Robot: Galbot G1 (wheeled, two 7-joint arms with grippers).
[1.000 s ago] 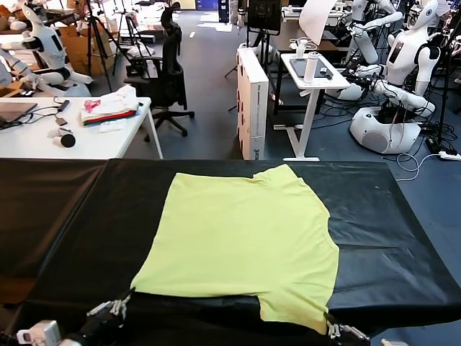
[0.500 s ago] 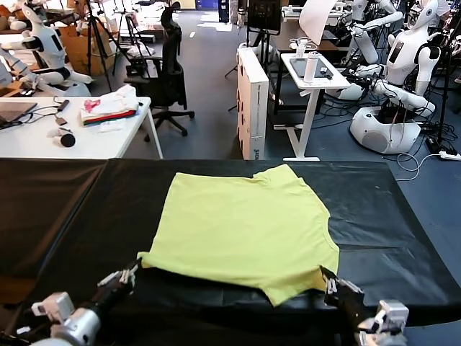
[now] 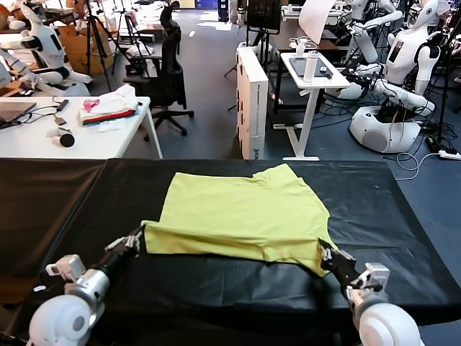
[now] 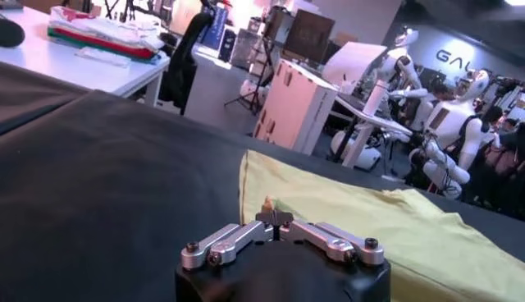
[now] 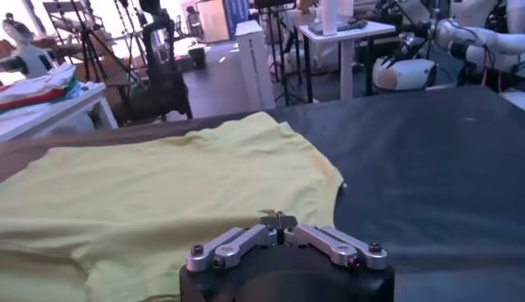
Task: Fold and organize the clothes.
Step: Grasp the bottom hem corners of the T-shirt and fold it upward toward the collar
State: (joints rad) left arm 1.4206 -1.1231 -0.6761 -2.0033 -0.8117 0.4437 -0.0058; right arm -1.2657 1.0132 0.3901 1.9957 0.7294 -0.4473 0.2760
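The lime-yellow T-shirt (image 3: 241,216) lies on the black table (image 3: 374,209), its near side edge lifted and drawn toward the far side. My left gripper (image 3: 138,236) is shut on the hem's near-left corner; in the left wrist view (image 4: 275,215) the jaws are pinched together with the shirt (image 4: 369,221) stretching away. My right gripper (image 3: 328,254) is shut on the near sleeve; the right wrist view (image 5: 277,218) shows its jaws pinched on the shirt (image 5: 164,197).
A white desk (image 3: 43,140) with a pile of white, pink and red cloth (image 3: 108,107) stands at the far left. A white cabinet (image 3: 252,101), a small white stand (image 3: 311,79) and parked white robots (image 3: 400,72) stand beyond the table.
Both grippers have moved away from the near edge toward the far side, carrying the shirt's near side with them. The visible shirt has become shorter front to back.
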